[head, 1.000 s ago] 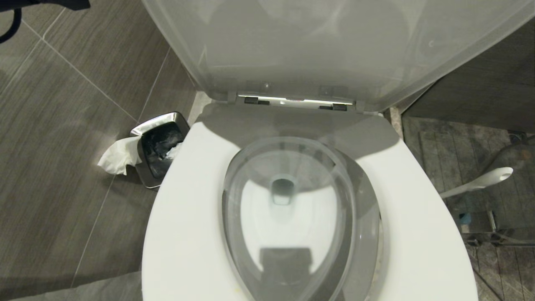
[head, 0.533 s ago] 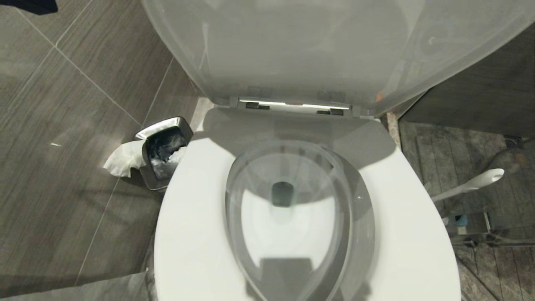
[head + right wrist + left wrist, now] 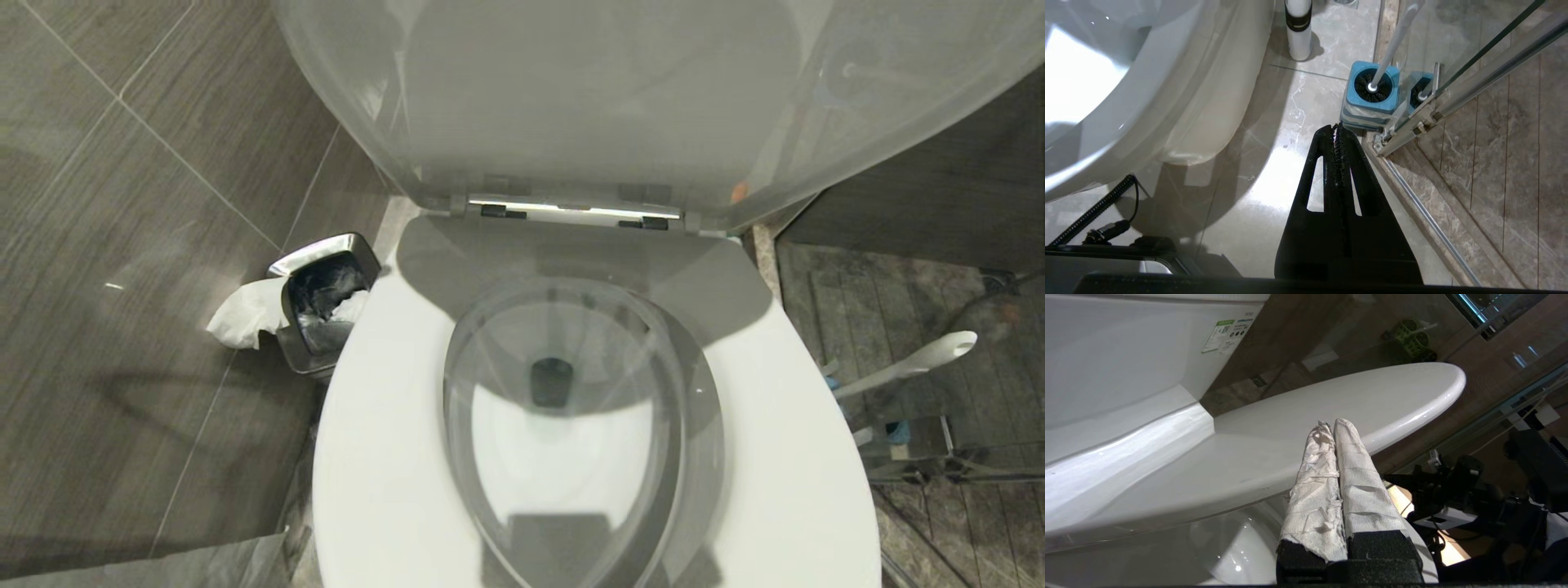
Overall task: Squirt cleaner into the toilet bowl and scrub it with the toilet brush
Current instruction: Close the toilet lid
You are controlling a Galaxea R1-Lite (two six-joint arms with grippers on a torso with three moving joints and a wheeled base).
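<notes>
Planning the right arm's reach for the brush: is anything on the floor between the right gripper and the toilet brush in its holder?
Nothing visible does. In the right wrist view the shut right gripper points at the blue holder, where the toilet brush stands. Only bare floor tile lies between. The glass door frame runs alongside, close to the holder.

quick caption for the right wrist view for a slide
Shut right gripper above floor, toilet brush standing in its blue holder.

My right gripper (image 3: pixel 1337 127) hangs over the pale stone floor (image 3: pixel 1274 163), its black fingers pressed together. Just past the tips stands the toilet brush (image 3: pixel 1386 53) in its blue square holder (image 3: pixel 1370 102), against a glass partition (image 3: pixel 1474 81). The toilet bowl (image 3: pixel 1147 81) curves beside me.
</notes>
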